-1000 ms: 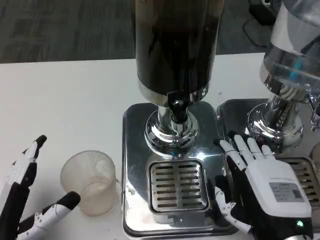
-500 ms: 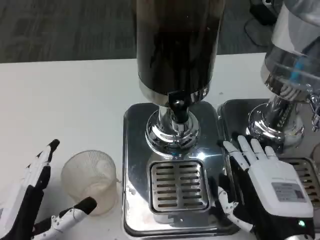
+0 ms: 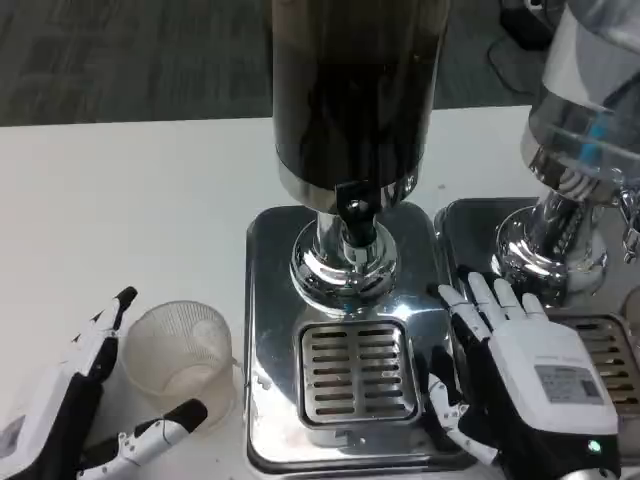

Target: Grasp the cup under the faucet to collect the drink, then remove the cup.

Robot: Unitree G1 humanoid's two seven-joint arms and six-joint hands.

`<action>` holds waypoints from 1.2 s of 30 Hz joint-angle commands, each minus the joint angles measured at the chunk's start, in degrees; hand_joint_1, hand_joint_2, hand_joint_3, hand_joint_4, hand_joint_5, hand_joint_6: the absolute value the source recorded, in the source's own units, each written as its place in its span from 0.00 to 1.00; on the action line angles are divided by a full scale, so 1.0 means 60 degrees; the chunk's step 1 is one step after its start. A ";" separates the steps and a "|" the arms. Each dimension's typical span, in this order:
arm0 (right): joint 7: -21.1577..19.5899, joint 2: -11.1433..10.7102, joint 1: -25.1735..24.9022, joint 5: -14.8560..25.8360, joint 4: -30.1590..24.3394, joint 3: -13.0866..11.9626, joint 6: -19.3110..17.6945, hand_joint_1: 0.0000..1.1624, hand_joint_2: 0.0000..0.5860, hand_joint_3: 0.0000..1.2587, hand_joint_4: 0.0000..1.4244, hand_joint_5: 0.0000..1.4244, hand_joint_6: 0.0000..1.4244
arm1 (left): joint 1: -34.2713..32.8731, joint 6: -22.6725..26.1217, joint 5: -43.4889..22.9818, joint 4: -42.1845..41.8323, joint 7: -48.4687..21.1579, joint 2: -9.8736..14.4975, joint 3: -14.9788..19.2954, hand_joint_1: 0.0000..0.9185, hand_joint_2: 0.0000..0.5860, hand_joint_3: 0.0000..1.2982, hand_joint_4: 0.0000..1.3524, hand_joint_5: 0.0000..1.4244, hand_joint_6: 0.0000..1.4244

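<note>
My left hand is spread wide around the cup — fingers on its far-left side, another reaching under its near side — but nothing has closed on it yet, and I cannot tell whether any fingertip is touching the wall. The cup stands upright on the white surface, just left of the dispenser's steel base, not yet under the faucet or over the drip grate.

It looks like thin, ribbed, translucent plastic and seems empty, so I judge it very light and easy to crush or tip. I would take it around the middle of the wall, below the rim, with gentle pressure — the ribs should give some purchase. Once filled it will be heavier and prone to slopping.

My right hand lies spread and holding nothing beside the grate, on the base's right edge.
</note>
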 commanded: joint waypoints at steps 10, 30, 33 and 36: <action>-0.0114 -0.0006 0.0112 0.0060 -0.0097 -0.0042 0.0114 0.42 1.00 0.12 0.00 0.00 0.00 | -0.0636 -0.0303 -0.0186 0.0662 -0.0198 0.0139 -0.0514 0.23 0.08 0.00 0.00 0.00 0.00; 0.0050 -0.0061 0.0164 0.0073 -0.0242 -0.0059 0.0171 0.42 0.98 0.14 0.00 0.00 0.00 | -0.1075 -0.0609 0.0061 0.1140 0.0502 0.0021 -0.0882 0.42 0.16 0.00 0.00 0.08 0.03; 0.0094 -0.0063 0.0175 0.0095 -0.0288 -0.0087 0.0204 0.42 0.97 0.17 0.00 0.00 0.00 | -0.1161 -0.0750 0.0056 0.1277 0.0584 -0.0036 -0.0943 0.43 0.16 0.00 0.00 0.09 0.05; 0.0105 -0.0073 0.0201 0.0110 -0.0328 -0.0107 0.0231 0.42 0.97 0.17 0.00 0.00 0.00 | -0.1292 -0.0879 0.0056 0.1440 0.0686 -0.0100 -0.1005 0.42 0.15 0.00 0.00 0.10 0.05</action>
